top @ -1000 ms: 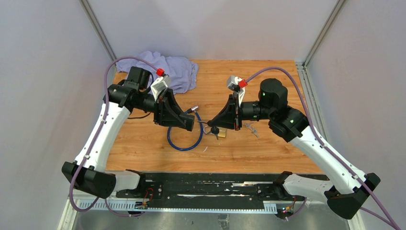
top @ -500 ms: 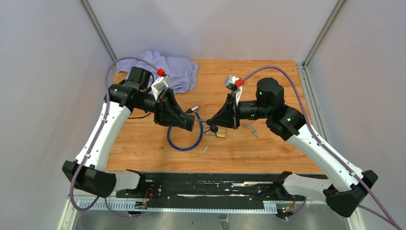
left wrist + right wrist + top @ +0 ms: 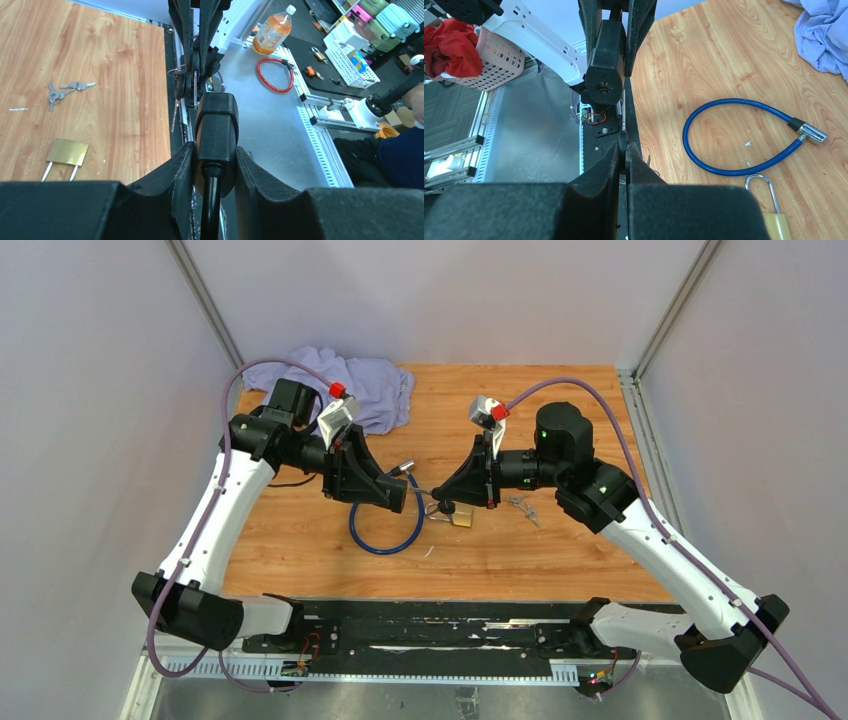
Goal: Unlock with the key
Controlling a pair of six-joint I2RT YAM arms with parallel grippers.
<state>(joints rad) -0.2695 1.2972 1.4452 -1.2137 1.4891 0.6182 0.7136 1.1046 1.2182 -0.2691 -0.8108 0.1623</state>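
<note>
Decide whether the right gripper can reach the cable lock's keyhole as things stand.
Probably yes. The left gripper holds the lock body raised, its keyhole facing the right gripper, which pinches the key; nothing stands between them.

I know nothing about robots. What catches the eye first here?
Two arms meet nose to nose over the middle of the wooden table. The left fingers clamp the black lock body of a black cable, while the right fingers, pinched shut on what looks like a key, face its keyhole. A brass padlock lies below them; a lilac cloth is crumpled at the far left corner.
</note>
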